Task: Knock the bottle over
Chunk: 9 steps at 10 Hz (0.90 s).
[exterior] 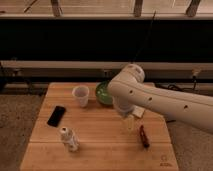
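Observation:
The bottle [69, 138] is small and whitish with a pale cap and a light label band. It stands upright near the front left of the wooden table [100, 150]. My gripper [129, 121] hangs below the big white arm [160, 100] over the middle right of the table. It is well to the right of the bottle and apart from it. The gripper holds nothing that I can see.
A translucent white cup [80, 95] stands at the back centre-left, with a green bowl [103, 92] next to it, partly behind the arm. A black phone [56, 115] lies at the left. A dark red bar-shaped object [144, 136] lies at the right. A white item [139, 112] lies under the arm.

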{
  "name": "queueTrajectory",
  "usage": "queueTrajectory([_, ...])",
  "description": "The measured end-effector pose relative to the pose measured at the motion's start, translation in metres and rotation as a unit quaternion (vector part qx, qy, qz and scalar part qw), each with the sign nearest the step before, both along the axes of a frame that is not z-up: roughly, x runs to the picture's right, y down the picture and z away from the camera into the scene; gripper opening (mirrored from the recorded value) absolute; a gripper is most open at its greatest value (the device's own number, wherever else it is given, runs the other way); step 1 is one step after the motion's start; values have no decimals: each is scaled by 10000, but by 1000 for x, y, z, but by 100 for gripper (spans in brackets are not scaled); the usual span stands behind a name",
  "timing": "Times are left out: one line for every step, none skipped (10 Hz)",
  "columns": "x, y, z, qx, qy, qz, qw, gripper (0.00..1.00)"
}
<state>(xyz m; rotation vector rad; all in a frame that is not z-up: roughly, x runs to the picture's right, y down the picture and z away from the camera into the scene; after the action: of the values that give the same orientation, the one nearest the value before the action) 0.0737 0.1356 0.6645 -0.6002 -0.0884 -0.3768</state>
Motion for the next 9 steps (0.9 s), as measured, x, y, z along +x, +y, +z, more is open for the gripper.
queueTrajectory([-3, 4, -1, -4, -51, -93, 9999, 80])
queueTrajectory([-9, 10, -3, -18, -146, -200, 9997, 80])
queueTrajectory([-16, 13, -3, 3, -200, -271, 9994, 80])
queueTrajectory([-28, 15, -4, -22, -244, -291, 9993, 80])
queueTrajectory([-37, 17, -3, -43, -273, -311, 9991, 80])
queueTrajectory([-38, 21, -4, -52, -297, -375, 9988, 80])
queueTrajectory([-39, 26, -6, -62, -425, -557, 9975, 80])
queueTrajectory([-42, 28, -6, -44, -539, -685, 9962, 80])
queueTrajectory([-46, 29, -5, -22, -588, -706, 9958, 78])
